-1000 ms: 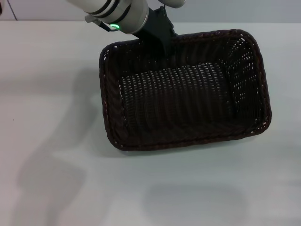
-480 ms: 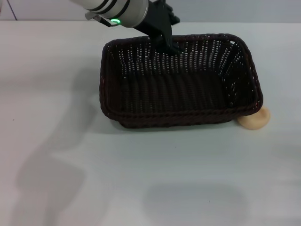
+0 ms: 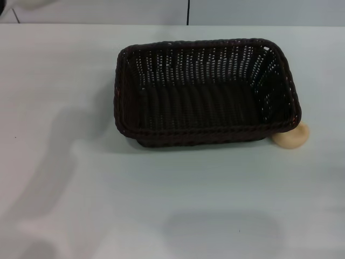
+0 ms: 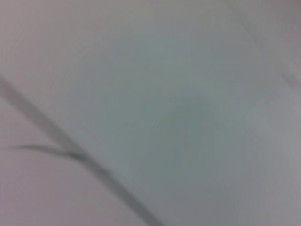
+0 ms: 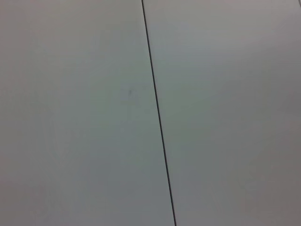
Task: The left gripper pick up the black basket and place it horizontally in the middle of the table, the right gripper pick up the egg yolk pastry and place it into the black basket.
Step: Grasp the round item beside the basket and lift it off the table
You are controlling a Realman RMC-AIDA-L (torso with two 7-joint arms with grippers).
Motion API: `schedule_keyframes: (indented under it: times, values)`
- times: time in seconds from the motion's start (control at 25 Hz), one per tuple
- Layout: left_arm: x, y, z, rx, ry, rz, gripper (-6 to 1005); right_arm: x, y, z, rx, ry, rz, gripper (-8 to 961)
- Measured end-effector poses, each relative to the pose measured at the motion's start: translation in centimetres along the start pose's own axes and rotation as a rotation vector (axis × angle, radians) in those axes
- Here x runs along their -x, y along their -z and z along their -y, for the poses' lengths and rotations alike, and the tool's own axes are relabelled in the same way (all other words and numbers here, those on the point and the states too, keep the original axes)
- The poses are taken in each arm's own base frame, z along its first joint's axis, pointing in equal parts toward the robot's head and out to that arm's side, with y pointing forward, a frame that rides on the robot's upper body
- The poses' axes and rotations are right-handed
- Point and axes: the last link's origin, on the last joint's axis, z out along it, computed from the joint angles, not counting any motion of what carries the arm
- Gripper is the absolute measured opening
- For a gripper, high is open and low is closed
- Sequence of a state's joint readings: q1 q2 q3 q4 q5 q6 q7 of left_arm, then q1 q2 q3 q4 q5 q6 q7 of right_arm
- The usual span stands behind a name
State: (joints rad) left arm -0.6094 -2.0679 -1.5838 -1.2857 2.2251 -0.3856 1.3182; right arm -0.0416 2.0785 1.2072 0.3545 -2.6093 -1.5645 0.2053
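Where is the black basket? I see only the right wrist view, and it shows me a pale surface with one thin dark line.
Observer: In the head view the black basket stands on the table, near its middle, with its long side running left to right.
Operator: Is the egg yolk pastry inside it?
Observer: No. The egg yolk pastry lies on the table outside the basket, at its near right corner, partly hidden by the rim.
Operator: Is any gripper close to them?
Observer: Neither the left gripper nor the right gripper shows in the head view.
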Motion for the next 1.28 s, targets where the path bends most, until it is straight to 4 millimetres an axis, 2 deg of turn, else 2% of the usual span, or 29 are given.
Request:
schedule_keyframes:
  times: [0.04, 0.08, 0.12, 0.24, 0.32, 0.44, 0.6, 0.76, 0.84, 0.92, 1.08, 1.28]
  values:
    - [0.1, 0.6, 0.4, -0.072, 0.009, -0.021, 791, 0.0, -0.1, 0.0, 0.001, 0.000, 0.002, 739]
    - [0.5, 2.2, 0.9, -0.228, 0.018, -0.057, 791, 0.0, -0.1, -0.1, 0.003, -0.001, 0.003, 739]
    - [0.5, 2.2, 0.9, -0.228, 0.018, -0.057, 791, 0.0, -0.1, -0.1, 0.003, -0.001, 0.003, 739]
    - [0.9, 4.5, 1.1, -0.433, 0.032, -0.106, 791, 0.0, -0.3, -0.3, 0.014, -0.005, 0.004, 739]
    - [1.3, 6.2, 1.5, -0.566, 0.091, -0.152, 791, -0.1, -0.5, -0.5, 0.020, -0.007, 0.004, 738]
    - [2.2, 8.3, 1.6, -0.668, 0.208, -0.234, 791, -0.1, -0.6, -0.6, 0.024, -0.009, 0.006, 738]
    - [4.5, 10.0, 0.4, -0.669, 0.295, -0.343, 791, -0.2, -0.8, -1.0, 0.043, -0.012, 0.003, 738]
    - [8.8, 12.3, -1.2, -0.652, 0.416, -0.408, 791, -0.5, -0.8, -2.0, 0.098, 0.000, -0.007, 738]
    - [11.5, 14.2, -1.8, -0.656, 0.500, -0.447, 791, -0.6, -0.8, -2.5, 0.126, -0.001, -0.009, 738]
    - [13.3, 15.7, -2.2, -0.660, 0.552, -0.471, 791, -0.7, -0.8, -2.9, 0.148, -0.001, -0.015, 738]
    - [17.1, 17.6, -2.9, -0.713, 0.607, -0.378, 791, -1.5, -1.1, -3.9, 0.213, 0.009, -0.046, 738]
    - [19.5, 18.4, -4.2, -0.719, 0.611, -0.266, 792, -2.2, -0.9, -4.7, 0.269, 0.015, -0.085, 739]
